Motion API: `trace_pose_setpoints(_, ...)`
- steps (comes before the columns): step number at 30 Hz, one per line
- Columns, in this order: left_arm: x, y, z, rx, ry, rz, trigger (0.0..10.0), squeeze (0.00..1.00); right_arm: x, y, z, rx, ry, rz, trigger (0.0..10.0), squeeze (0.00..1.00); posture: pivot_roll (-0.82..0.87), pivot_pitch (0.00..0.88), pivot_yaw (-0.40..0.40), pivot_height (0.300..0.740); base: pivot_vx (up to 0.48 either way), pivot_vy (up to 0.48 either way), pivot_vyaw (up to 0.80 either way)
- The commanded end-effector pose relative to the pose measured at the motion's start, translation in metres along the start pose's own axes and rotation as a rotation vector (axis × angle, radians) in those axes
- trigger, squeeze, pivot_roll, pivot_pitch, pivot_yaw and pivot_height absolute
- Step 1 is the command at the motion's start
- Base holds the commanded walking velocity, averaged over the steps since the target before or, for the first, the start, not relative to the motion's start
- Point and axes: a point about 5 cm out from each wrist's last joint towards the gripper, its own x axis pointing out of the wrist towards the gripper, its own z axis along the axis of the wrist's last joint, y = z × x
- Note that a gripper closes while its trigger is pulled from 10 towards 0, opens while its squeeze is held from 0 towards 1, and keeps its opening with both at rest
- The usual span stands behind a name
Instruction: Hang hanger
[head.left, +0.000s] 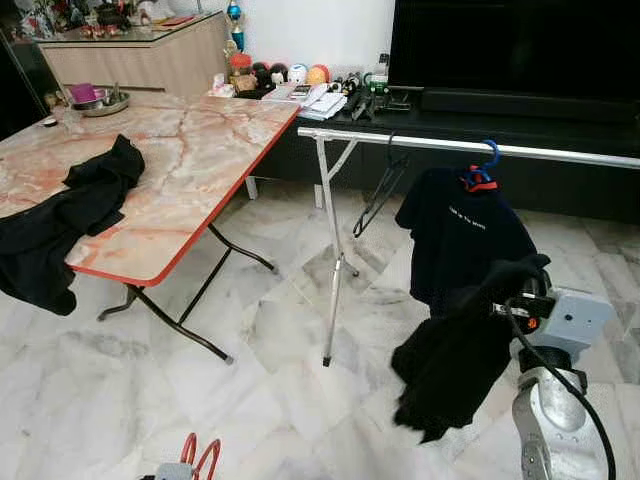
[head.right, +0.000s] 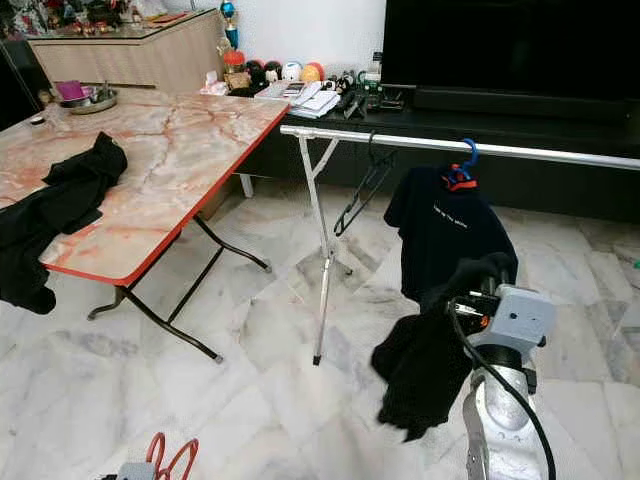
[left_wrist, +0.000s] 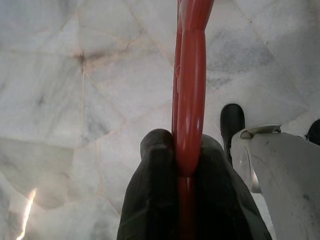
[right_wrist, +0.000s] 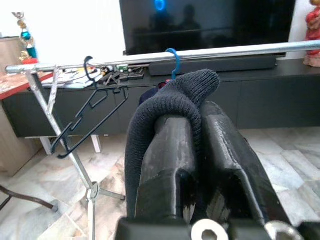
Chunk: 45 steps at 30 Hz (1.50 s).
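From where I stand, the job looks only partly done: the metal rail of the clothes rack already carries a dark T-shirt on a blue hanger and, just beside it toward the table, an empty black hanger, but the red hanger is not yet on it. That one sits low at the robot's left side, near the marble floor and well apart from the rail, with the left gripper pinching its red bar tightly between both fingers; its loops poke up at the bottom edge of the head view. The right gripper is pressed together on a fold of black knitted garment, which hangs down from it in front of the rack. My guess is that this garment and the red hanger belong together, so dressing the hanger, lifting it and hooking it over the rail all remain. More dark clothing lies on the marble-topped folding table, so further rounds may follow. Much is hard to tell: the red hanger's hook is cut off, I cannot see its full shape, and the held garment is too bunched to say what it is.
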Motion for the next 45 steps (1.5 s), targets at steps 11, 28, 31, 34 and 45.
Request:
trace_pose_setpoints(11, -0.002, -0.002, -0.022, -0.026, 0.076, -0.004, 10.0, 0.00, -0.002, 0.011, 0.004, -0.038, -0.034, 0.050, 10.0, 0.00, 0.00, 0.000, 0.065, 0.740, 0.000, 0.480, 0.00)
trace_pose_setpoints(28, -0.003, -0.004, -0.025, 0.001, 0.091, -0.022, 10.0, 0.00, 0.001, 0.014, 0.004, -0.080, -0.047, 0.053, 10.0, 0.00, 0.01, 0.000, 0.072, 0.740, 0.000, 0.479, 0.00)
trace_pose_setpoints(31, -0.002, -0.006, -0.023, 0.013, 0.083, -0.028, 10.0, 0.00, 0.003, 0.014, 0.005, -0.083, -0.051, 0.057, 10.0, 0.00, 0.01, 0.000, 0.066, 0.740, 0.000, 0.476, 0.00)
trace_pose_setpoints(34, -0.002, -0.007, -0.022, 0.025, 0.081, -0.035, 10.0, 0.00, 0.003, 0.015, 0.005, -0.085, -0.053, 0.057, 10.0, 0.00, 0.02, 0.000, 0.067, 0.740, 0.000, 0.476, 0.00)
trace_pose_setpoints(45, -0.002, -0.010, -0.023, 0.039, 0.087, -0.045, 10.0, 0.00, 0.003, 0.016, 0.005, -0.098, -0.057, 0.066, 10.0, 0.00, 0.02, 0.000, 0.060, 0.740, 0.000, 0.474, 0.00)
